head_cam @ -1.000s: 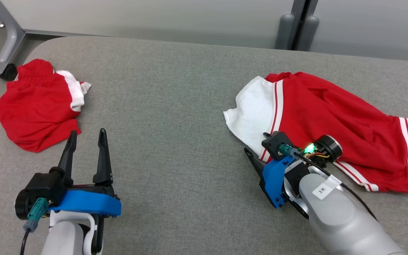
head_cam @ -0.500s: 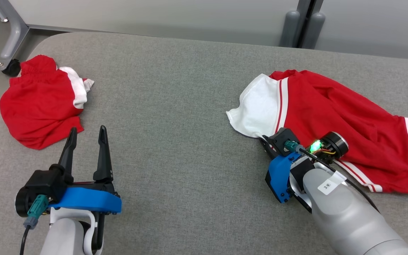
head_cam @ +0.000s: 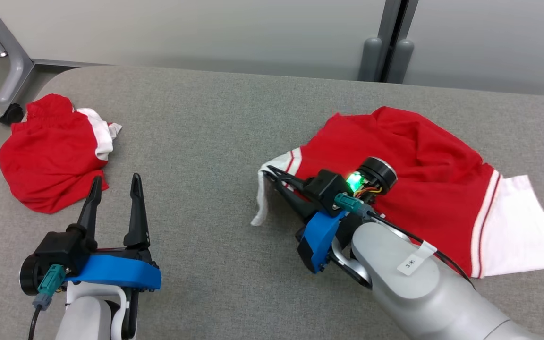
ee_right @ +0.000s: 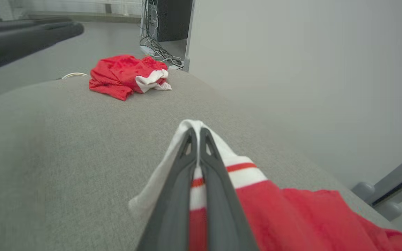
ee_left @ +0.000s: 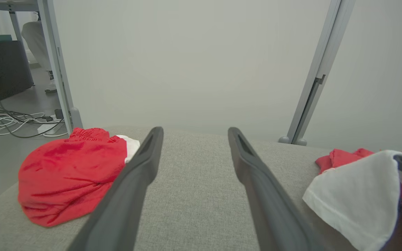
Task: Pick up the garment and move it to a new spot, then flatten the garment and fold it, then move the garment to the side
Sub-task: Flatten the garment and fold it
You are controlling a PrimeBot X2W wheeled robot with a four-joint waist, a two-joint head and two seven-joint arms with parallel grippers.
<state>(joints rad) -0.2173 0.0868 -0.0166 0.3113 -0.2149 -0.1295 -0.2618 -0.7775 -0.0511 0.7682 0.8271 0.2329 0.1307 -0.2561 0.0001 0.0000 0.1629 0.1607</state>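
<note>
**Right tool clamps the jersey's white sleeve; left tool stands open**

The right tool [head_cam: 268, 175] has its two dark fingers pressed together on the white sleeve [head_cam: 265, 189] of the red jersey [head_cam: 423, 189]. In the right wrist view the fingers meet tip to tip at the right tool [ee_right: 196, 131], with the white cloth folded over them and a red stripe of the cuff showing on either side. From the grip, a loose flap of the sleeve hangs toward the grey bench [head_cam: 206, 123].

The rest of the jersey lies rumpled on the right half of the bench, behind and to the right of the arm. Its other white sleeve [head_cam: 517, 226] is spread flat near the right edge.

The left tool [head_cam: 116, 178] sits low at the near left, jaws wide apart and holding nothing, fingers pointing toward the far side of the bench. A second red garment [head_cam: 50, 160], crumpled with a bit of white trim, lies at the bench's far left corner, well apart from the jersey.
</note>
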